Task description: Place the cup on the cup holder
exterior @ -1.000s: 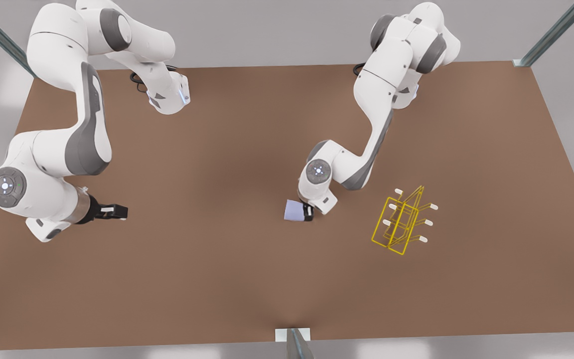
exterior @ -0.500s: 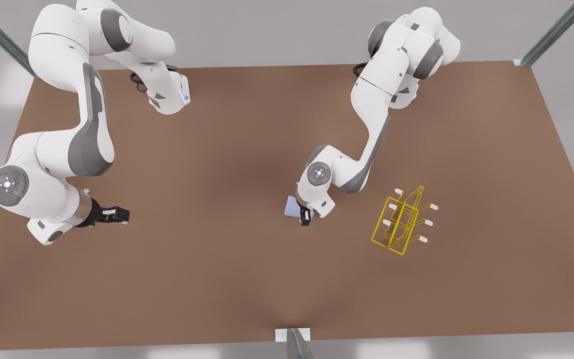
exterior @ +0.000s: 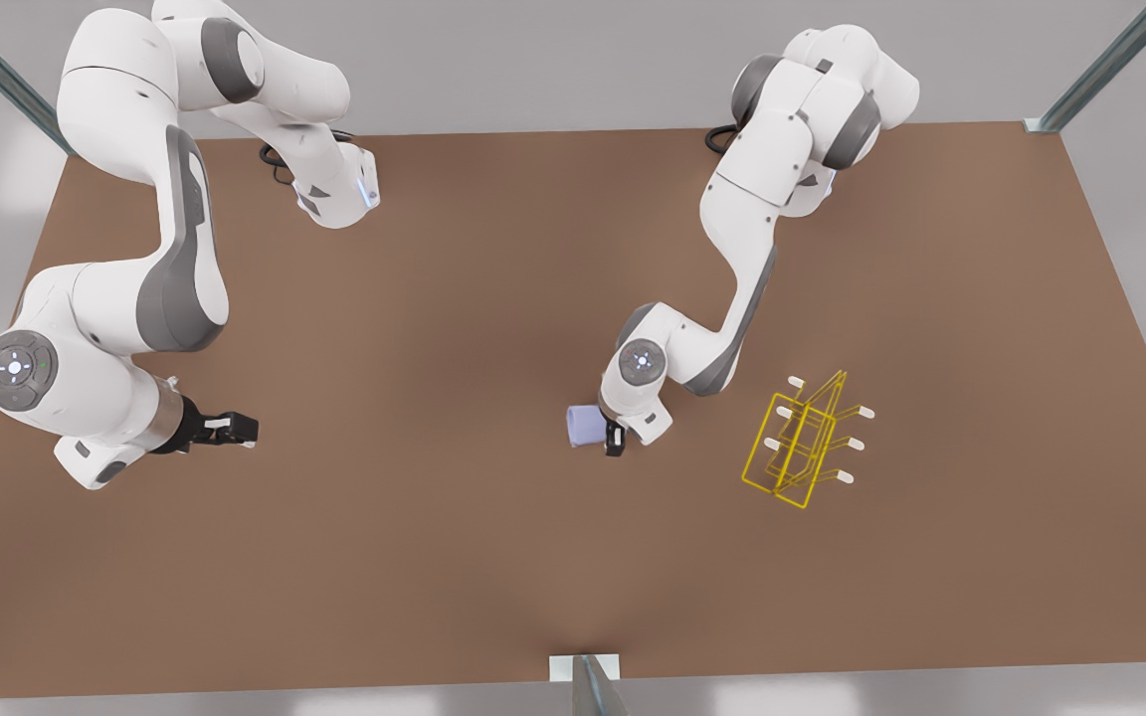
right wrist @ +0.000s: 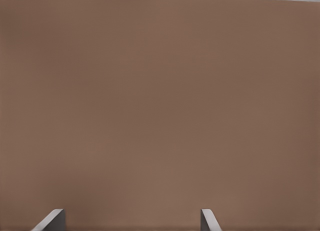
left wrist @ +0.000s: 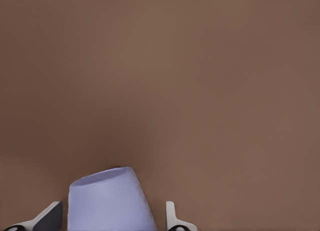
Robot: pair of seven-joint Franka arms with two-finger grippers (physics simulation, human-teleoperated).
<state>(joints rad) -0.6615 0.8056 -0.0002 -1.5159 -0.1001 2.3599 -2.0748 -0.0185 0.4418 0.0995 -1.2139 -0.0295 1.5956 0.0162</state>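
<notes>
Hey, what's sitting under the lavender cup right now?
Bare brown table surrounds the small lavender-blue tapered cup, which sits between the left claw's spread fingers. The spot directly beneath it is hidden. The right claw waits apart, open.

The cup is small, plain and lavender-blue, tapered, with no handle. It lies tipped on its side, well apart from the holder, toward the front view's left of it. In the left wrist view the cup shows its narrow closed end. The holder is a yellow thin-wire rack, a rectangular frame with several white-tipped prongs sticking out to both sides, standing on the tabletop.
</notes>
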